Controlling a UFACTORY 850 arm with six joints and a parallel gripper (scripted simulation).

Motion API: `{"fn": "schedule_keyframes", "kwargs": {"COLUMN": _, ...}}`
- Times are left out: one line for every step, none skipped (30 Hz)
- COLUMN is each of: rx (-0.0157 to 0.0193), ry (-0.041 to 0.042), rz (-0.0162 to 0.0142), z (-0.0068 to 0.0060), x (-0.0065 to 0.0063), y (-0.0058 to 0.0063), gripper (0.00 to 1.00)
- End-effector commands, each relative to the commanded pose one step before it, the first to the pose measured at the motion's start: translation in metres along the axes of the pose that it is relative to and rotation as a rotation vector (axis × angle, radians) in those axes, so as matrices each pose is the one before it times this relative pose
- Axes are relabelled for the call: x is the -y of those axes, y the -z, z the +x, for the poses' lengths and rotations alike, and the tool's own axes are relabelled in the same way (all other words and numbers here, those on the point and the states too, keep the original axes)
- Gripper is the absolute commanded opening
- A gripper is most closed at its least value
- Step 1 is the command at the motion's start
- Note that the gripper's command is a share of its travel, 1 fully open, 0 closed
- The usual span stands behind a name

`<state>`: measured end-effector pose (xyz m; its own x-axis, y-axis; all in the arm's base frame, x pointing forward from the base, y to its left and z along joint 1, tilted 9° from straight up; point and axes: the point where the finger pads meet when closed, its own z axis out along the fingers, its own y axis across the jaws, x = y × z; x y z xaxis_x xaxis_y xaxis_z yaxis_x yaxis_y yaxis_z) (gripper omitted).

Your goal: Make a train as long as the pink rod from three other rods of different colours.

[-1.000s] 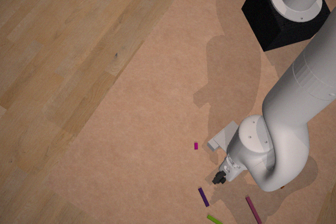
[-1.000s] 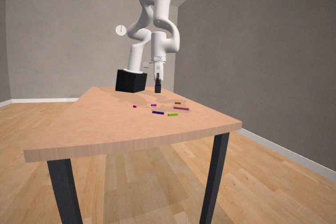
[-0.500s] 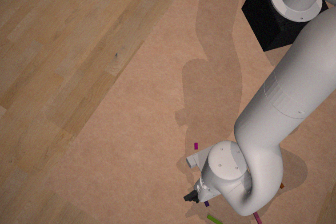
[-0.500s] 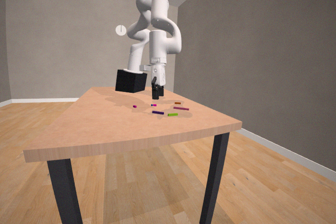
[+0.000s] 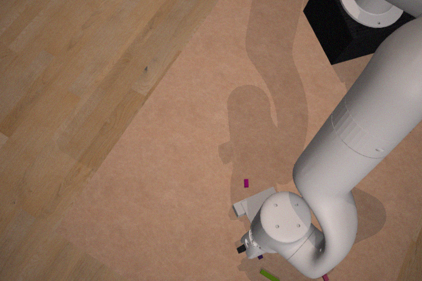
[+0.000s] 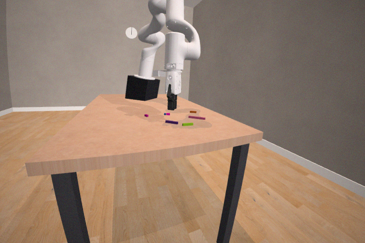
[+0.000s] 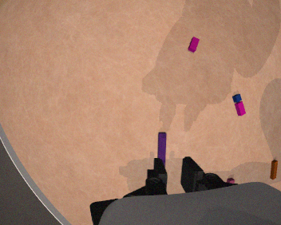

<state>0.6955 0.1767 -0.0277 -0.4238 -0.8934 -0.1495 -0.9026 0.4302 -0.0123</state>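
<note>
Pincer (image 5: pixel 241 248) (image 6: pixel 172 109) (image 7: pixel 171 171) is part-open, nothing held, hanging above the table (image 6: pixel 121 145). Purple rod (image 5: pixel 260 257) (image 6: pixel 171 122) (image 7: pixel 162 145) lies flat below it, partly hidden behind one finger in the wrist view. Your likely 9: purple plus the blue rod (image 6: pixel 165 114) (image 7: pixel 237 98) and magenta rod (image 6: pixel 168 114) (image 7: pixel 240 108), already end to end off to the pincer's side.

Risks: you descend off-centre with that narrow gap, a finger lands on purple or skids it into the lime rod (image 5: pixel 269 275) (image 6: pixel 187 124) nearby. Pushing purple in too hard or crooked could break the blue-magenta joint.

Table edges look well apart from the pincer. Room's open toward the loose magenta rod (image 5: pixel 246 183) (image 6: pixel 146 115) (image 7: pixel 194 45); tighter on the lime and pink rod (image 5: pixel 325 277) (image 6: pixel 196 117) (image 7: pixel 231 180) side.
</note>
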Motion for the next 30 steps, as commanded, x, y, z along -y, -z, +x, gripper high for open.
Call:
{"fn": "schedule_keyframes", "kwargs": {"rx": -0.00144, "ry": -0.00033, "rz": 0.00139, "z": -0.00089, "x": 0.00097, "y": 0.00106, "gripper": 0.24}}
{"fn": "schedule_keyframes", "kwargs": {"rx": 0.0, "ry": 0.0, "rz": 0.0, "z": 0.0, "x": 0.0, "y": 0.0, "gripper": 0.24}}
{"fn": "schedule_keyframes", "kwargs": {"rx": 0.0, "ry": 0.0, "rz": 0.0, "z": 0.0, "x": 0.0, "y": 0.0, "gripper": 0.24}}
{"fn": "schedule_keyframes", "kwargs": {"rx": 0.0, "ry": 0.0, "rz": 0.0, "z": 0.0, "x": 0.0, "y": 0.0, "gripper": 0.24}}
{"fn": "schedule_keyframes", "kwargs": {"rx": 0.0, "ry": 0.0, "rz": 0.0, "z": 0.0, "x": 0.0, "y": 0.0, "gripper": 0.24}}
{"fn": "schedule_keyframes", "kwargs": {"rx": 0.0, "ry": 0.0, "rz": 0.0, "z": 0.0, "x": 0.0, "y": 0.0, "gripper": 0.24}}
{"fn": "schedule_keyframes", "kwargs": {"rx": 0.0, "ry": 0.0, "rz": 0.0, "z": 0.0, "x": 0.0, "y": 0.0, "gripper": 0.24}}
{"fn": "schedule_keyframes", "kwargs": {"rx": 0.0, "ry": 0.0, "rz": 0.0, "z": 0.0, "x": 0.0, "y": 0.0, "gripper": 0.24}}
{"fn": "schedule_keyframes", "kwargs": {"rx": 0.0, "ry": 0.0, "rz": 0.0, "z": 0.0, "x": 0.0, "y": 0.0, "gripper": 0.24}}
{"fn": "schedule_keyframes", "kwargs": {"rx": 0.0, "ry": 0.0, "rz": 0.0, "z": 0.0, "x": 0.0, "y": 0.0, "gripper": 0.24}}
{"fn": "schedule_keyframes", "kwargs": {"rx": 0.0, "ry": 0.0, "rz": 0.0, "z": 0.0, "x": 0.0, "y": 0.0, "gripper": 0.24}}
{"fn": "schedule_keyframes", "kwargs": {"rx": 0.0, "ry": 0.0, "rz": 0.0, "z": 0.0, "x": 0.0, "y": 0.0, "gripper": 0.24}}
{"fn": "schedule_keyframes", "kwargs": {"rx": 0.0, "ry": 0.0, "rz": 0.0, "z": 0.0, "x": 0.0, "y": 0.0, "gripper": 0.24}}
{"fn": "schedule_keyframes", "kwargs": {"rx": 0.0, "ry": 0.0, "rz": 0.0, "z": 0.0, "x": 0.0, "y": 0.0, "gripper": 0.24}}
{"fn": "schedule_keyframes", "kwargs": {"rx": 0.0, "ry": 0.0, "rz": 0.0, "z": 0.0, "x": 0.0, "y": 0.0, "gripper": 0.24}}
{"fn": "schedule_keyframes", "kwargs": {"rx": 0.0, "ry": 0.0, "rz": 0.0, "z": 0.0, "x": 0.0, "y": 0.0, "gripper": 0.24}}
{"fn": "schedule_keyframes", "kwargs": {"rx": 0.0, "ry": 0.0, "rz": 0.0, "z": 0.0, "x": 0.0, "y": 0.0, "gripper": 0.24}}
{"fn": "schedule_keyframes", "kwargs": {"rx": 0.0, "ry": 0.0, "rz": 0.0, "z": 0.0, "x": 0.0, "y": 0.0, "gripper": 0.24}}
{"fn": "schedule_keyframes", "kwargs": {"rx": 0.0, "ry": 0.0, "rz": 0.0, "z": 0.0, "x": 0.0, "y": 0.0, "gripper": 0.24}}
{"fn": "schedule_keyframes", "kwargs": {"rx": 0.0, "ry": 0.0, "rz": 0.0, "z": 0.0, "x": 0.0, "y": 0.0, "gripper": 0.24}}
{"fn": "schedule_keyframes", "kwargs": {"rx": 0.0, "ry": 0.0, "rz": 0.0, "z": 0.0, "x": 0.0, "y": -0.00002, "gripper": 0.24}}
{"fn": "schedule_keyframes", "kwargs": {"rx": 0.0, "ry": 0.0, "rz": 0.0, "z": 0.0, "x": 0.0, "y": -0.00004, "gripper": 0.24}}
{"fn": "schedule_keyframes", "kwargs": {"rx": 0.0, "ry": 0.0, "rz": 0.0, "z": 0.0, "x": 0.0, "y": -0.00008, "gripper": 0.24}}
{"fn": "schedule_keyframes", "kwargs": {"rx": 0.0, "ry": 0.0, "rz": 0.0, "z": 0.0, "x": 0.0, "y": -0.00013, "gripper": 0.24}}
{"fn": "schedule_keyframes", "kwargs": {"rx": 0.0, "ry": 0.0, "rz": 0.0, "z": 0.0, "x": 0.0, "y": -0.00019, "gripper": 0.24}}
{"fn": "schedule_keyframes", "kwargs": {"rx": 0.0, "ry": 0.0, "rz": 0.0, "z": 0.0, "x": 0.0, "y": -0.00025, "gripper": 0.24}}
{"fn": "schedule_keyframes", "kwargs": {"rx": 0.0, "ry": 0.0, "rz": 0.0, "z": 0.0, "x": 0.0, "y": -0.00032, "gripper": 0.24}}
{"fn": "schedule_keyframes", "kwargs": {"rx": -0.00001, "ry": 0.0, "rz": -0.00001, "z": 0.0, "x": 0.0, "y": -0.0004, "gripper": 0.24}}
{"fn": "schedule_keyframes", "kwargs": {"rx": -0.00001, "ry": 0.0, "rz": -0.00001, "z": 0.0, "x": 0.0, "y": -0.00048, "gripper": 0.24}}
{"fn": "schedule_keyframes", "kwargs": {"rx": -0.00001, "ry": 0.0, "rz": -0.00001, "z": 0.0, "x": 0.0, "y": -0.00056, "gripper": 0.24}}
